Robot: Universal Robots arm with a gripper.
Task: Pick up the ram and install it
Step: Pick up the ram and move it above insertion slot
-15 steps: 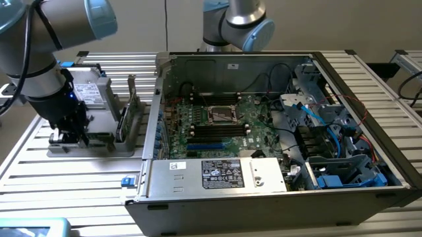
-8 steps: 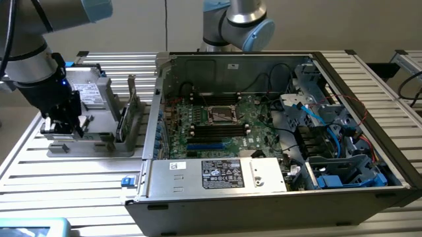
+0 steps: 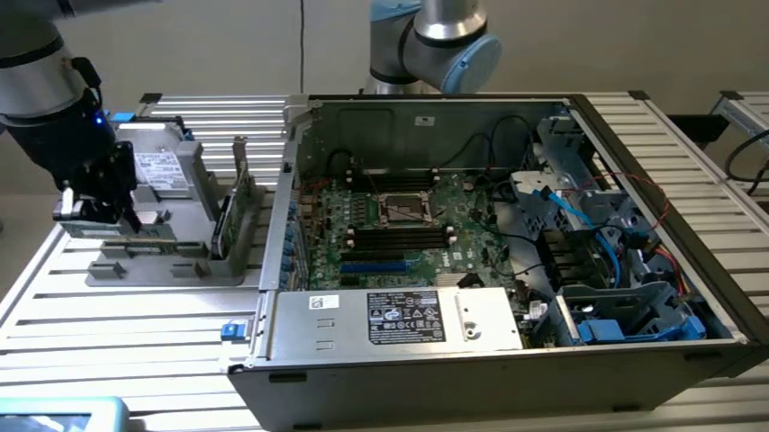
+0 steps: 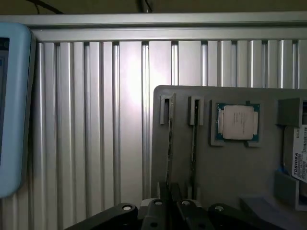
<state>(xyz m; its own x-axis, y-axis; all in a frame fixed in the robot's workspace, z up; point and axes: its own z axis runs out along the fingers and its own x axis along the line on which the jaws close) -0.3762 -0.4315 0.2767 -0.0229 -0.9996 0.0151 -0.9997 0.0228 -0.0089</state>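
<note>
On the exterior view's left, over the grey moulded parts tray (image 3: pixel 168 270) that sits on the ribbed aluminium table (image 3: pixel 121 333), the dark two-fingered gripper (image 3: pixel 96 216) hangs with its tips at the ram (image 3: pixel 96 230), a thin, narrow green circuit-board stick. The wrist view looks down on that stick (image 4: pixel 169 143) edge-on, lifted out of one of two narrow tray (image 4: pixel 230 172) slots. A second thin stick (image 4: pixel 193 139) stands just beside it, and a square silver processor chip (image 4: pixel 237 122) sits in its own pocket further along. The gripper (image 4: pixel 170 191) straddles the nearer stick: its jaws stand close together with the board's edge running straight in between them, so I judge them clamped on the ram's thin faces rather than merely hovering. The ram is raised above the tray's slot and has not reached the machine. Its long axis runs roughly across the exterior view, much as the long black memory slots (image 3: pixel 397 238) do on the green motherboard (image 3: pixel 409 225). Those slots lie inside the open grey metal computer case (image 3: pixel 360 117), well apart from the gripper toward the exterior view's right. From the gripper, then, the ram is directly at the fingertips, while the place where it belongs lies sideways across the case's wall.
</note>
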